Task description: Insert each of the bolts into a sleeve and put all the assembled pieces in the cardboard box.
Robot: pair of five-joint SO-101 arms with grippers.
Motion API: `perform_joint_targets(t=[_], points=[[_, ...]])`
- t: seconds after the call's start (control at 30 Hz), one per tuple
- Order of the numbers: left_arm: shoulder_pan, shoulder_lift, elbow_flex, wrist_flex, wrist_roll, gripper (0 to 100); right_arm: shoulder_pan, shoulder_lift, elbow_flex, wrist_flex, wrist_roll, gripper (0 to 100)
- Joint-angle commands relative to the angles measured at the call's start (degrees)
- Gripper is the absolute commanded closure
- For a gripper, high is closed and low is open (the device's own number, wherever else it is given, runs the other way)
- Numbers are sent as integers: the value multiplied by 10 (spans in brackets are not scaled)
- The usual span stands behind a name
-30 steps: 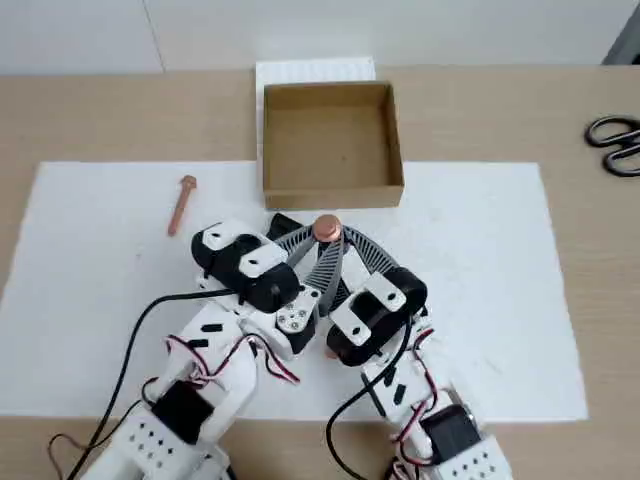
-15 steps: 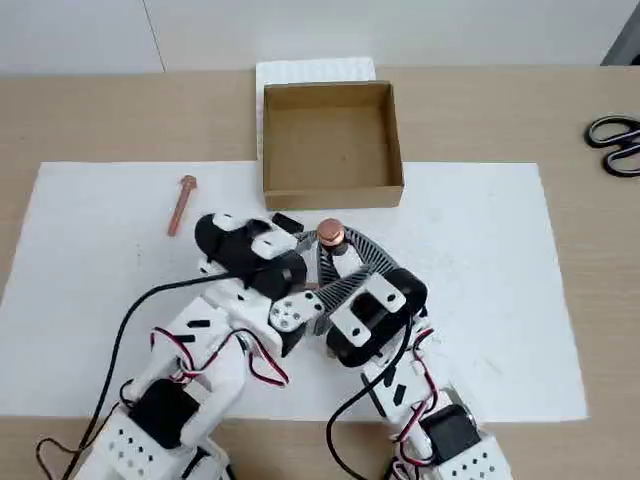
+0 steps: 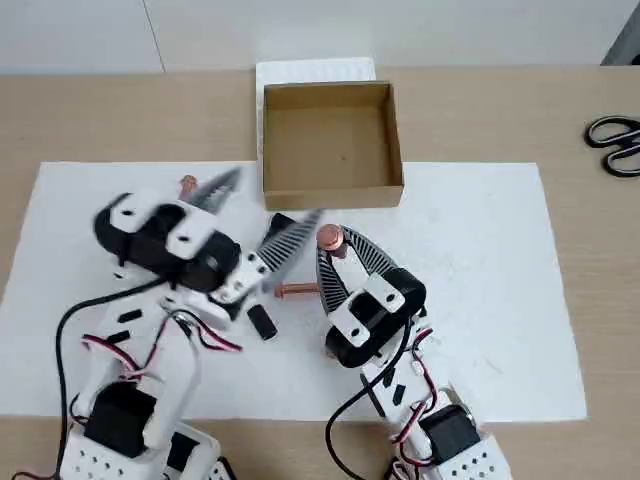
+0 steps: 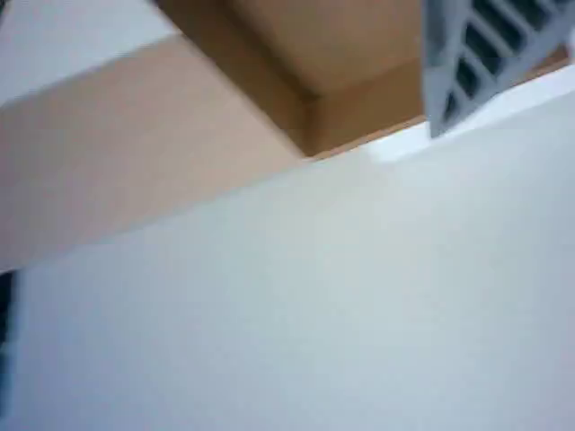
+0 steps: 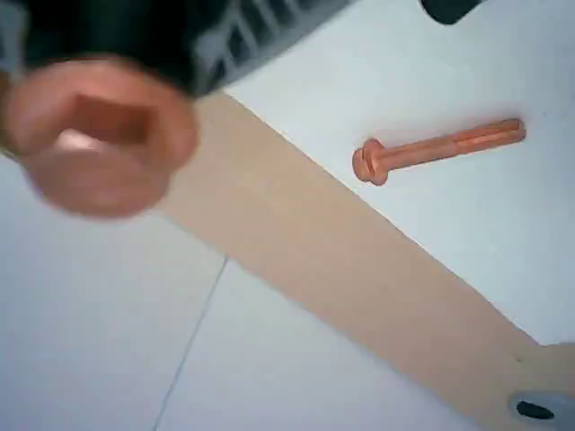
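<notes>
Right claw (image 3: 335, 250): closed on held bolt (image 3: 328, 237), copper head up, at 6 o'clock of box (image 3: 332, 195) and short of it. Left claw (image 3: 252, 214): spread wide, empty, over sheet (image 3: 480, 300), at 9 o'clock of the right one. Loose bolt (image 3: 297, 290): flat on sheet between the arms, at 7 o'clock of held bolt. Sleeve (image 3: 262, 322): black, lying near loose bolt at its 7 o'clock, apart from it. Far bolt (image 3: 187, 183): partly under a left finger (image 3: 215, 188). Box: empty, on desk (image 3: 100, 110). Handling note, as judgement: whether held bolt already wears a sleeve cannot be told. If not, left claw should take sleeve across its middle, line its bore with the shank, and slide it on slowly against a firm right grip. A tilted approach would likely jam or knock the bolt free.
</notes>
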Motion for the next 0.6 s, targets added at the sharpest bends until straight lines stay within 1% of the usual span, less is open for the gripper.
perform_joint_targets(t=[0.0, 0.07, 0.1, 0.2, 0.27, 0.33, 0.4, 0.47, 0.57], points=[[-75, 0, 15, 26, 1, 691, 31, -10, 1, 28, 1, 994], [-109, 0, 21, 57, 38, 691, 72, -11, -18, 53, -10, 994], [-120, 0, 21, 76, 64, 691, 95, -11, -41, 63, -30, 994], [-125, -1, 11, 147, 158, 691, 176, -7, -136, 106, -111, 994], [-124, 0, 0, 185, 200, 691, 223, -3, -193, 164, -132, 994], [-124, 0, -1, 193, 195, 691, 260, 14, -246, 230, -135, 994], [-124, 0, 0, 192, 185, 691, 283, 47, -296, 273, -142, 994], [-124, 0, 0, 192, 178, 691, 288, 106, -342, 294, -148, 994], [-124, 4, 0, 193, 157, 691, 289, 243, -409, 316, -148, 994]])
